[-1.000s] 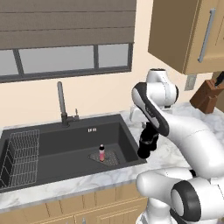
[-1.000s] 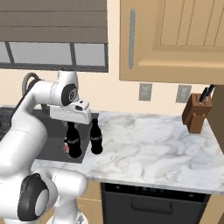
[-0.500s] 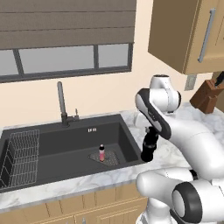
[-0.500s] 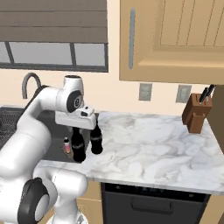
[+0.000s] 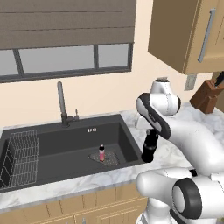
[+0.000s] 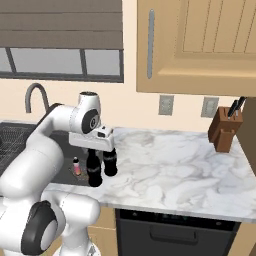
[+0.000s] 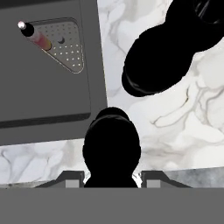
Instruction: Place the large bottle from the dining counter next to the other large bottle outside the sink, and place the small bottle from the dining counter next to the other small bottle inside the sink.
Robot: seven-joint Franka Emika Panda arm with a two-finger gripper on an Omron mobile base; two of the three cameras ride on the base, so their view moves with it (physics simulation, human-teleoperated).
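Note:
My gripper (image 7: 111, 176) is shut on the large bottle (image 7: 111, 146), a black cola-shaped one held from above by its neck. In the right base view this bottle (image 6: 94, 172) stands low over the marble counter just right of the sink, under the gripper (image 6: 95, 151). The other large bottle (image 6: 110, 163) stands close behind it, also black (image 7: 159, 57). The other small bottle (image 5: 101, 152), pink-red with a dark cap, stands on the drain mat inside the sink (image 5: 52, 144). The pink-to-yellow small bottle and the dining counter are out of view.
A tall dark faucet (image 5: 61, 103) rises behind the basin and a wire rack (image 5: 22, 159) fills its left end. A knife block (image 6: 224, 131) stands at the counter's far right. Wall cabinets (image 6: 200, 45) hang above. The marble counter (image 6: 170, 170) stretches right of the bottles.
The hand has carried the large bottle a little right and down, bringing it beside the other large bottle near the sink's edge. The small bottle in the sink has not moved.

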